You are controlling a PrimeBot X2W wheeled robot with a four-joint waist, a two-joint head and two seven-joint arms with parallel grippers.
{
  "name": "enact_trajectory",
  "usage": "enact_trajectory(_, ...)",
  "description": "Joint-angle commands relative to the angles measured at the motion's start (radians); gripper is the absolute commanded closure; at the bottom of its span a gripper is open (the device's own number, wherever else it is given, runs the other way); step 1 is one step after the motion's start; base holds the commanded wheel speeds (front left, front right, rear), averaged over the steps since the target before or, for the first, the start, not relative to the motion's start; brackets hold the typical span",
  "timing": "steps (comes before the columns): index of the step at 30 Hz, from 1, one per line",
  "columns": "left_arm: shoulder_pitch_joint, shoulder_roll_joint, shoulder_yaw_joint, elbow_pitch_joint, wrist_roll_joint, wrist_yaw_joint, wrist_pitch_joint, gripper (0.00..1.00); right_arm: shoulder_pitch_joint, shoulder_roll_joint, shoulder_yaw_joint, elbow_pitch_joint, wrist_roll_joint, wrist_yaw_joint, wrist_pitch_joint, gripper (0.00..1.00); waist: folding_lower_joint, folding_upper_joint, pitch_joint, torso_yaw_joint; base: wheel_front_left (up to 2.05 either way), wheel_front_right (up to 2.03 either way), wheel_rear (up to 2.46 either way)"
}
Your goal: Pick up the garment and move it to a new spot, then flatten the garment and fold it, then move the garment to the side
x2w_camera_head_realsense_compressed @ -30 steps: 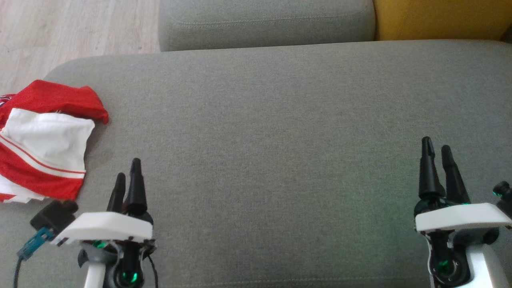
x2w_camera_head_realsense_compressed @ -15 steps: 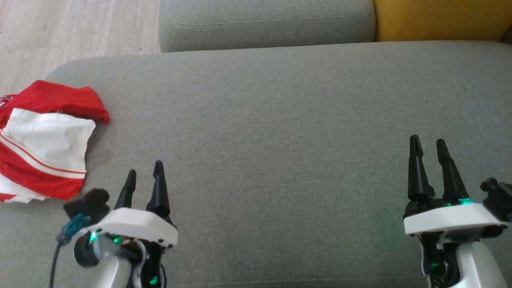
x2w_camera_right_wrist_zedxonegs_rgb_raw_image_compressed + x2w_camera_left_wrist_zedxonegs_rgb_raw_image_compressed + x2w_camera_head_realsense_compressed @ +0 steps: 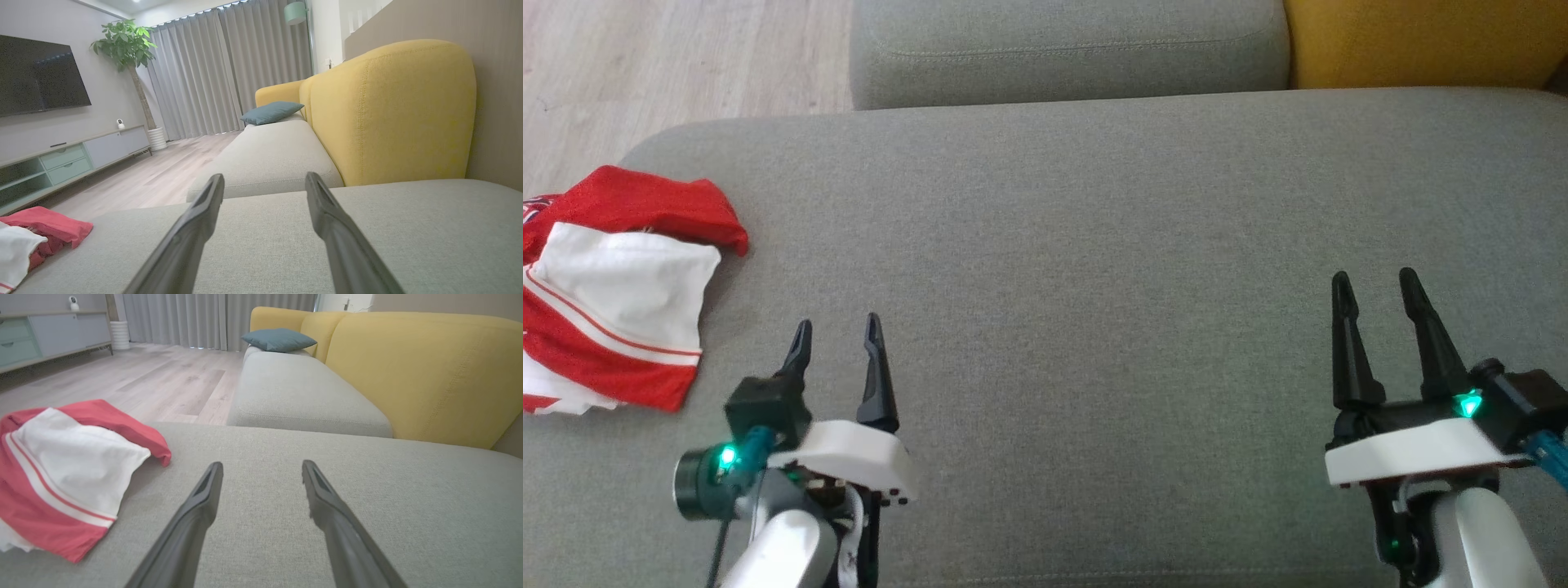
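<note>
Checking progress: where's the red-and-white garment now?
The garment lies on the grey cushion's left end, far left in the head view, just left of the left hand.

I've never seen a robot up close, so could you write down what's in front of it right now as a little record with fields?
surface: grey sofa seat, yellow backrest behind it
garment: red and white, lying in loose layers at the seat's left edge
left gripper: open, empty, over the seat just right of the garment, not touching it
right gripper: open, empty, over bare seat at the far right
garment held: no, by neither gripper
surroundings: teal pillow further along the sofa, wooden floor
</note>
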Motion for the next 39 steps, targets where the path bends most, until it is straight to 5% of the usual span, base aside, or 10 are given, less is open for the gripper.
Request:
enact_trajectory(1,-0.069,0.033,-0.001,-0.046,0.041,0.028,-0.016,0.00,-0.047,-0.007,0.024,-0.045,-0.046,0.003,-0.016,0.00,0.0000,-0.0001,0.001,0.000,0.00,0.00,0.00)
enact_trajectory(12,-0.086,0.062,-0.085,-0.064,0.089,0.110,-0.045,0.00,-0.042,-0.007,0.026,-0.051,-0.129,0.003,-0.046,0.00,0.0000,-0.0001,-0.002,-0.001,0.00,0.00,0.00)
enact_trajectory(19,-0.056,0.039,-0.043,-0.099,0.098,0.113,-0.066,0.00,-0.036,-0.008,0.007,-0.061,-0.149,0.003,-0.066,0.00,0.0000,-0.0001,-0.002,0.010,0.00,0.00,0.00)
enact_trajectory(24,-0.013,-0.009,0.036,-0.113,0.104,0.071,-0.081,0.00,-0.029,-0.008,-0.005,-0.060,-0.156,0.004,-0.081,0.00,0.0000,-0.0001,-0.002,0.017,0.00,0.00,0.00)
enact_trajectory(39,0.078,-0.154,0.252,0.001,0.240,-0.150,-0.118,0.00,-0.021,-0.009,-0.025,-0.033,-0.187,0.004,-0.119,0.00,0.0000,-0.0001,0.000,0.022,0.00,0.00,0.00)
